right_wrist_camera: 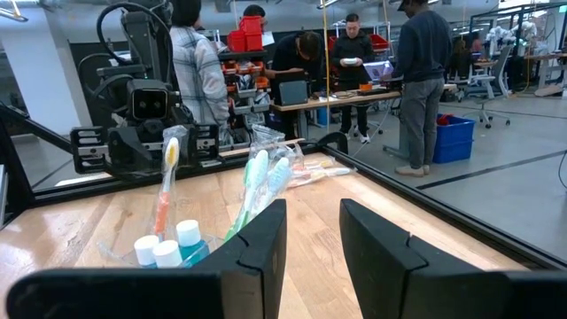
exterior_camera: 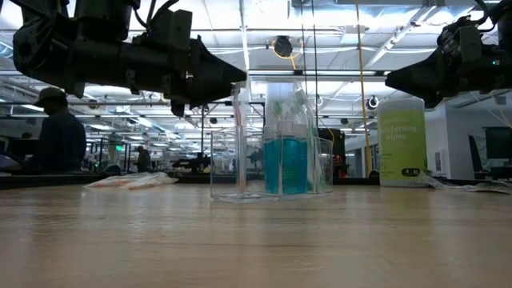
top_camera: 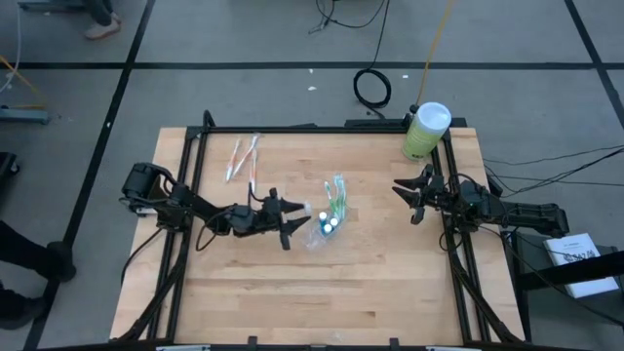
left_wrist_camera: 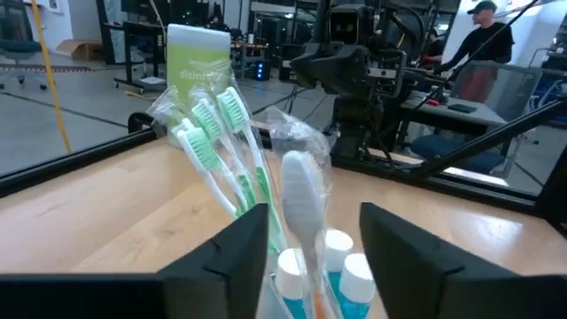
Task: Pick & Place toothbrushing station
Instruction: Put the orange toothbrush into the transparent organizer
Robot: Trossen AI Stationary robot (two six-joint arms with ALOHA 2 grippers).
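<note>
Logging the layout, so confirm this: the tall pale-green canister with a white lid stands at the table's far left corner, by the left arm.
Wrong corner. The tall pale-green canister with a white lid stands at the table's far right corner, near the right gripper, as the high view shows.

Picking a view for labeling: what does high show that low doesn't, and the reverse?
Only high: the whole table from above, both arms' layout, left claw right beside the holder, right claw off toward the canister, floor cables.

Only low: the holder's upright clear walls with blue inside, canister label, the room behind with a person.

Both: holder with green brushes, pink brushes lying apart on the table, canister, both arms.
</note>
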